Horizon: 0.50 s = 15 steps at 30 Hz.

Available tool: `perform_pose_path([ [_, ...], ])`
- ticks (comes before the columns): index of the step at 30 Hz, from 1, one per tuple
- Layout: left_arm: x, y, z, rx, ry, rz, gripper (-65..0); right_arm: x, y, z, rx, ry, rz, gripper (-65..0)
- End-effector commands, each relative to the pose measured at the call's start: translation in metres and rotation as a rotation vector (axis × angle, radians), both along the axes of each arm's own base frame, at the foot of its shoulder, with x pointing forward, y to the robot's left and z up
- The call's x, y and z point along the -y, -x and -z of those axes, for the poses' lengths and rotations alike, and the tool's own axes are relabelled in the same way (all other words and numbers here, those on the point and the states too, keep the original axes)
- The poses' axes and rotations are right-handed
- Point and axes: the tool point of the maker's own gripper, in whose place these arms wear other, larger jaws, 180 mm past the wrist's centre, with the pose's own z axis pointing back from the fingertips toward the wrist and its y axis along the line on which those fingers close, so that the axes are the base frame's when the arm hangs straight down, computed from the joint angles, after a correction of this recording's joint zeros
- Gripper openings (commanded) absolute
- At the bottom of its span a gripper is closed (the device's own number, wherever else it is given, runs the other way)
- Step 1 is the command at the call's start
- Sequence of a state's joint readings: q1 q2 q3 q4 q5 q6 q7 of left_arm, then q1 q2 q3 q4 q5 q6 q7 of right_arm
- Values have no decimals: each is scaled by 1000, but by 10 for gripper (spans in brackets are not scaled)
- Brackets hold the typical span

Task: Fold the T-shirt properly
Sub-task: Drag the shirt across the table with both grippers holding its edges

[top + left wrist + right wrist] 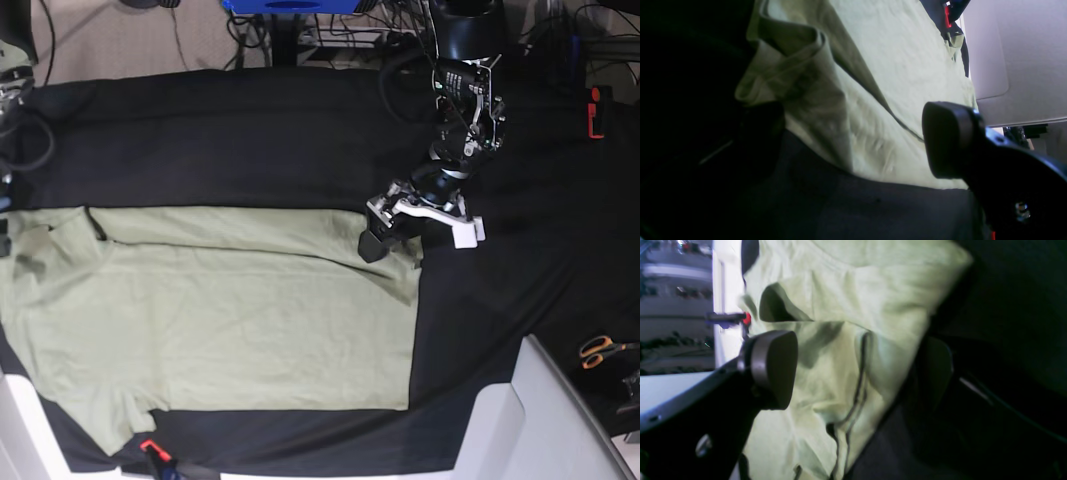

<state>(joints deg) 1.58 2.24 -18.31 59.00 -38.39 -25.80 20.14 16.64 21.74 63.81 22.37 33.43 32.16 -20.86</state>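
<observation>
The pale sage-green T-shirt (220,310) lies spread flat on the black table cloth (250,140), filling the left half of the base view. My left gripper (386,238) is at the shirt's far right corner. In the left wrist view (857,140) its jaws are wide apart, with a folded-up edge of the shirt (826,110) between them, so it is open. My right gripper (853,373) is at the shirt's far left side. It is open too, with rumpled shirt fabric (840,340) lying between its fingers (773,370). In the base view it is almost off the left edge.
Orange-handled scissors (602,350) lie at the right edge. A red object (595,110) sits at the far right. A white surface (545,420) rises at the bottom right, and a red clamp (150,448) is at the front edge. Cables and an arm base (465,30) stand at the back.
</observation>
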Motion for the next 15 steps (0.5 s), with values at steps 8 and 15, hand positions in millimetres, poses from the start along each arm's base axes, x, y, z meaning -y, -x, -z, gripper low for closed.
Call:
perform_pose_path([
  [8, 5, 22, 21, -101, -21, 36, -12, 9, -11, -14, 41, 35, 6, -359],
  [15, 2, 28, 17, -93, -33, 34, -12, 6, -11, -12, 36, 32, -3, -650],
])
